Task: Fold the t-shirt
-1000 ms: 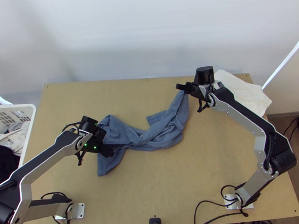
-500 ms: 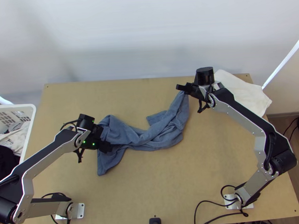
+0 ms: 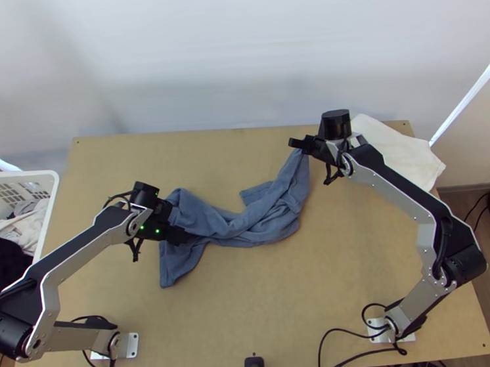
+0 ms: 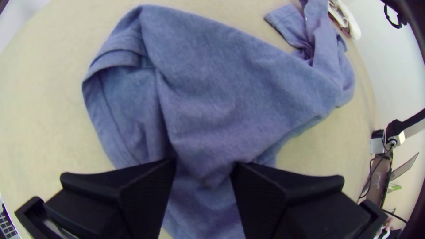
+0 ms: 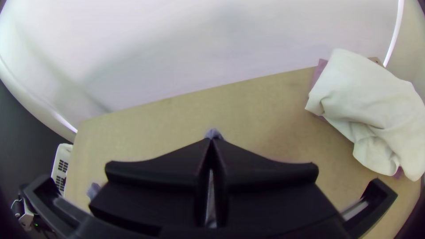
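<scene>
Though bunched, seamed t-shirt (image 4: 208, 88), left wrist view.

Can pass over the near middle of the wooden table (image 3: 258, 301) and over its far left part, beyond the left arm (image 3: 84, 248). Runs up against the bunched blue t-shirt (image 3: 254, 228) across the middle, the right gripper (image 3: 298, 145) at its far right end, the right arm (image 3: 400, 198) slanting back, the white cloth (image 3: 404, 152) at the far right corner and the white basket (image 3: 21, 175) at the left edge.
</scene>
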Robot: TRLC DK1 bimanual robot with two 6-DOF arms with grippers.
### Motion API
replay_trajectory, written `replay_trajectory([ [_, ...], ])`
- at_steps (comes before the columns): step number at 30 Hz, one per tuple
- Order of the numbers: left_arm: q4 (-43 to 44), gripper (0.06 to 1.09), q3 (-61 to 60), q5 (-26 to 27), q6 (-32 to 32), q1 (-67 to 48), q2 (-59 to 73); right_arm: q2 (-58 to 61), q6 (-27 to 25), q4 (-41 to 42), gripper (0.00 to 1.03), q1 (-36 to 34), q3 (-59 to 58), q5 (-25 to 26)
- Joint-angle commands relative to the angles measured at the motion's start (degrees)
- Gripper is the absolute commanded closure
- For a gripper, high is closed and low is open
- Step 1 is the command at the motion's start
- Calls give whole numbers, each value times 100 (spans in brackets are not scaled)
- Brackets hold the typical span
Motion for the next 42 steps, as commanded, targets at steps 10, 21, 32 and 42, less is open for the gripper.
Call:
replay_trajectory([
  [10, 667, 105, -171, 59, -341, -170, -125, -297, -63, 118, 100, -71, -255, -5],
  [21, 412, 105, 620, 50, -138, 964, -617, -807, -160, 57, 100, -379, -167, -14],
  [32, 667, 105, 2378, -943, -622, 1219, -969, -1949, -573, -805, 100, -10, 518, -31],
  [42, 939, 105, 3784, -1488, -543, 1158, -872, -1642, -555, -1824, 100, -18, 3032, -5],
])
